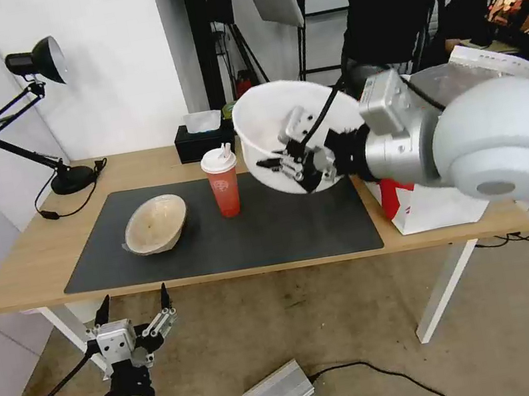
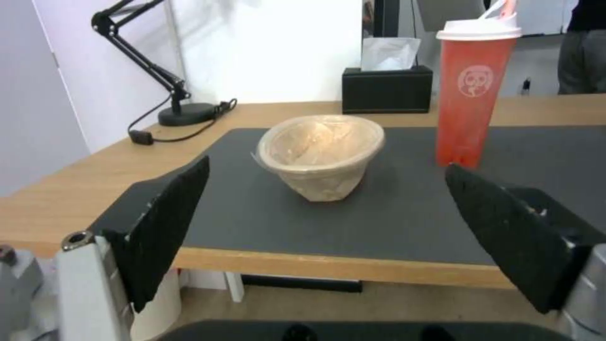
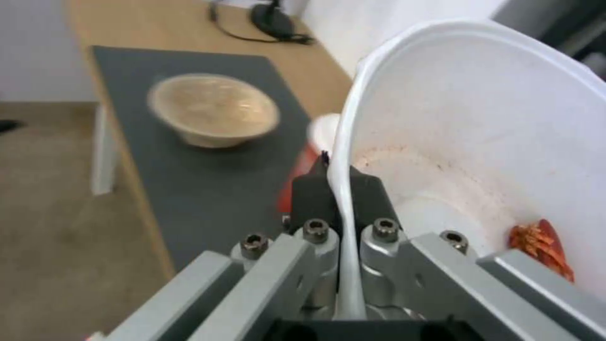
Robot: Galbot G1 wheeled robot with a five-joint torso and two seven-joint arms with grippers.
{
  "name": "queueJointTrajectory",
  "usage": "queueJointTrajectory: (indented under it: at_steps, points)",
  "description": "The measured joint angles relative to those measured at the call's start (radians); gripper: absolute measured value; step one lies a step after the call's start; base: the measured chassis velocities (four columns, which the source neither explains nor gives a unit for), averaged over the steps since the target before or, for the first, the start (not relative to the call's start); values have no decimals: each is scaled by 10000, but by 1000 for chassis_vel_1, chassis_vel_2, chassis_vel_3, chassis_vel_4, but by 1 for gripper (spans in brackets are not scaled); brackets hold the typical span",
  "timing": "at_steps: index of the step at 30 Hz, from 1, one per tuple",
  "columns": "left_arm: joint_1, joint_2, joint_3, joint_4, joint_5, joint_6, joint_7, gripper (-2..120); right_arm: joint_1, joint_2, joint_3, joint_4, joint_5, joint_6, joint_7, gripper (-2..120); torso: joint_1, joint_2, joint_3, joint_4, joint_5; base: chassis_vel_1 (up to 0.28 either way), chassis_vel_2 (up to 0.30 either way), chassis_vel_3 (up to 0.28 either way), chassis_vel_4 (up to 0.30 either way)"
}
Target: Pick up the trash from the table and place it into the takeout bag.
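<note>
My right gripper (image 1: 286,166) is shut on the rim of the large white bowl (image 1: 277,114), held tilted in the air above the right part of the dark mat (image 1: 283,228). The right wrist view shows its fingers (image 3: 314,196) pinching the white bowl's wall (image 3: 480,123), with a piece of red crayfish shell (image 3: 541,244) inside. The red drink cup (image 1: 222,182) with white lid and the beige pulp bowl (image 1: 155,224) stand on the mat. The white and red takeout bag (image 1: 428,204) sits at the table's right end, mostly hidden behind my right arm. My left gripper (image 1: 132,302) hangs open in front of the table's front edge, facing the pulp bowl (image 2: 321,154) and the cup (image 2: 470,94).
A black tissue box (image 1: 204,139) stands at the back edge of the table (image 1: 24,258), and a black desk lamp (image 1: 37,114) at the back left with its cord. A silver box (image 1: 278,395) and cables lie on the floor.
</note>
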Motion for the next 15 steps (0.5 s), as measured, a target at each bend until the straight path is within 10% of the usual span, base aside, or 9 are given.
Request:
queueJointTrajectory:
  at_steps: [15]
  points:
    - [-13, -6, -2, 3, -12, -11, 0, 100, 338, 85, 218, -1799, -905, 2, -694, 0, 1, 0, 0, 0, 0, 0, 0, 0, 0]
